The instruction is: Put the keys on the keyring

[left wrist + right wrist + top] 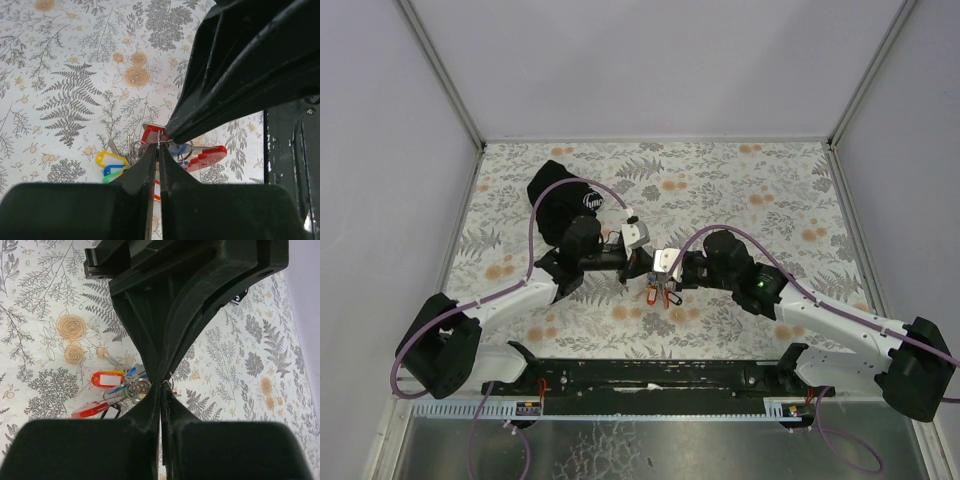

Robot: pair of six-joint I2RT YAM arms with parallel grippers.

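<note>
Item: keys (660,293), a small bunch with red (207,155), yellow (107,158), blue (114,169) and green (112,176) plastic tags, gathered on a keyring (137,150). Location: held up above the centre of the floral tabletop (740,190), at the tips of the meeting grippers.

Left gripper (647,266): fingers (140,175) clenched, with a thin wire of the keyring nipped at their tips.

Right gripper (669,270): fingers (145,415) clenched, tips against the left ones at the ring; whether they grasp the wire cannot be told.

Also present: black cloth pouch (565,200) with white logo, far left, apart from the keys.
</note>
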